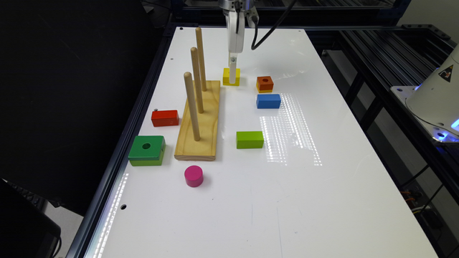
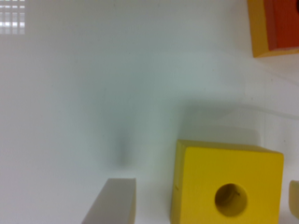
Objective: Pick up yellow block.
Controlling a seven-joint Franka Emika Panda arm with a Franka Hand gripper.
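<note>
The yellow block (image 1: 227, 76) is a small cube with a round hole in its top, resting on the white table (image 1: 322, 200) towards the far end. My gripper (image 1: 233, 77) has come straight down over it. In the wrist view the gripper (image 2: 203, 199) is open, with the yellow block (image 2: 226, 184) between its jaws. One finger (image 2: 112, 201) stands a little apart from the block's side. The tip of the other finger (image 2: 295, 198) shows just past the opposite side.
An orange-topped cube (image 1: 264, 83) (image 2: 275, 28) and a blue block (image 1: 268, 101) lie to the exterior view's right of the yellow block. A wooden board with three pegs (image 1: 199, 122) stands to its left. Nearer are a red block (image 1: 165, 118), a green block (image 1: 147, 150), a lime block (image 1: 250, 139) and a pink cylinder (image 1: 193, 176).
</note>
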